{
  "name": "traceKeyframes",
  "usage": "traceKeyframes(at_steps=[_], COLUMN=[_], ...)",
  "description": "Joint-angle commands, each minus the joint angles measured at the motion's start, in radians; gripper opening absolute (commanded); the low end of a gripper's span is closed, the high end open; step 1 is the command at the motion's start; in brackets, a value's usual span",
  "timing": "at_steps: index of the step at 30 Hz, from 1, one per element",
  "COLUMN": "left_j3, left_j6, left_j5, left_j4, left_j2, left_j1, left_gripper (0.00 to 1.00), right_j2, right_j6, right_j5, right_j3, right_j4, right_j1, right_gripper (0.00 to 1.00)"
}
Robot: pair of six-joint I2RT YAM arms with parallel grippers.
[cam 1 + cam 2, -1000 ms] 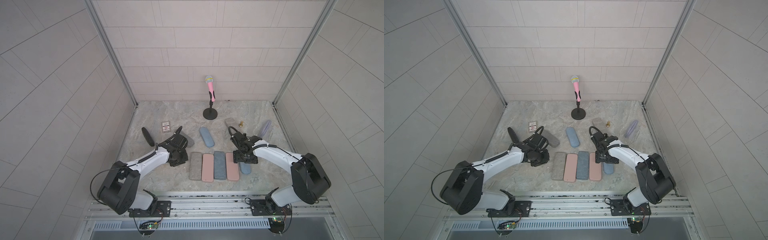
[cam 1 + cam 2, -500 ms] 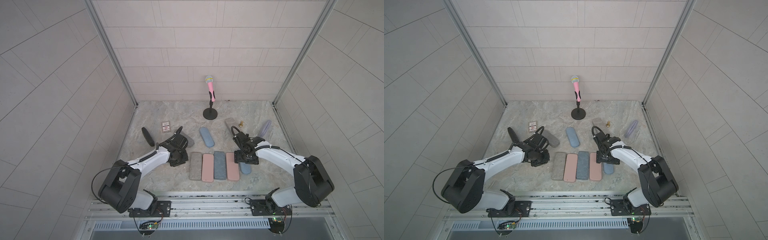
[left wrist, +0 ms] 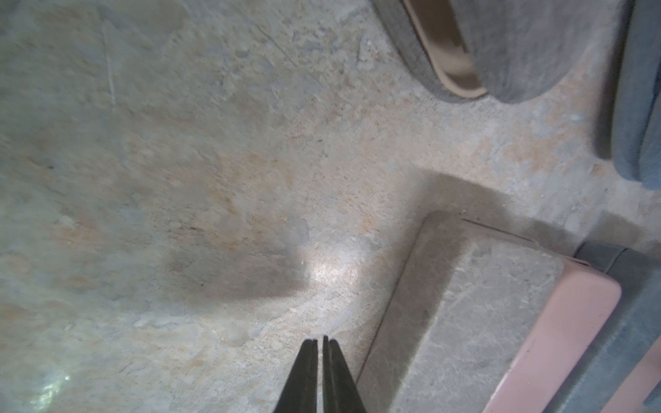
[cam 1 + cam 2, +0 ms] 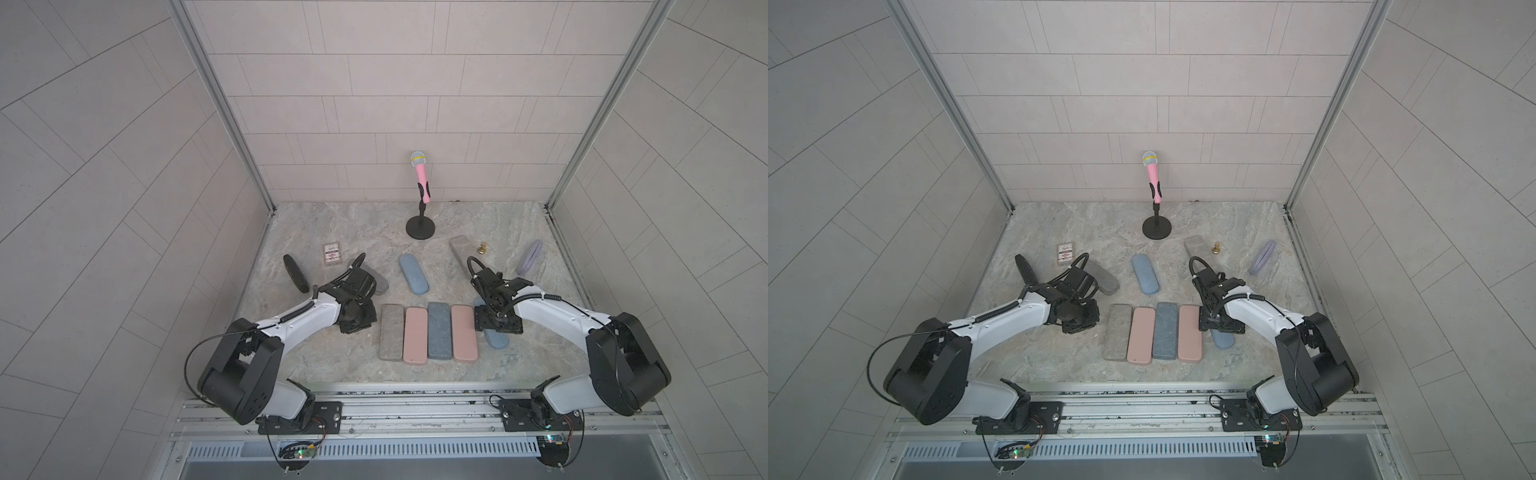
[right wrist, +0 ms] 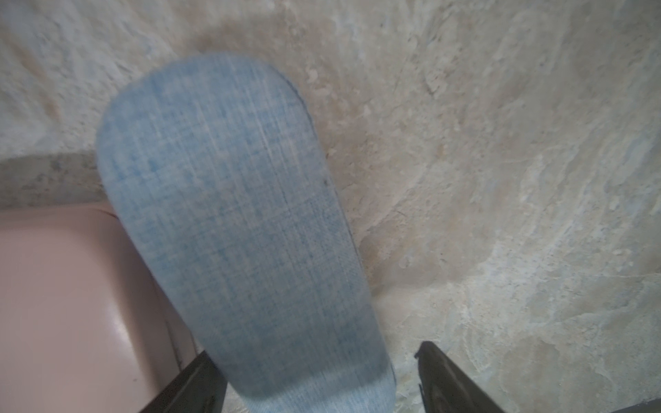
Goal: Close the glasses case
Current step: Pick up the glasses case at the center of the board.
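Straddling blue glasses case [image 5: 232, 214], right tool [image 5: 314, 349] gapes.

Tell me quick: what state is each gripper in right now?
Left gripper: closed, holding nothing.
Right gripper: open, jaws either side of the light blue case.

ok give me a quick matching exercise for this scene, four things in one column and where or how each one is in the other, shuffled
Things
1. microphone
2. left gripper
3. right gripper
4. lilac case

Place or state
a. open, jaws either side of a light blue case
b. lying near the wall on the right arm's side
c. upright on a black stand at the back
d. shut, over the tabletop

Pairs: 1-c, 2-d, 3-a, 4-b
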Motion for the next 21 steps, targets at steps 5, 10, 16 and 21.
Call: traceKeyframes(at_steps=[5,10,16,21], left_j3=[0.001,0.002,0.01,0.02], left_j6=[0.0,0.003,0.002,0.005], left_j5=[-0.008,-0.01,-0.009,-0.002], left_j4=[-0.004,-0.005,0.001,0.002], left_j2=[0.0,0.002,0.014,0.027], left_j1=[0.004,0.005,0.004,0.005], left_gripper=[0.11,0.11,0.11,0.11], right_j2=[0.071,0.092,0.065,0.095], right_j6=[-0.017,-0.033,-0.069,-0.083], right_j5=[-0.018,-0.028,-0.042,-0.036], right_j3=[-0.018,0.015,0.143,0.326], right_j4=[0.052,0.057,-0.003,-0.064], right_j1=[-0.021,-0.03,-0.021,0.002], right_gripper=[0.77,0.44,0.31,0.31])
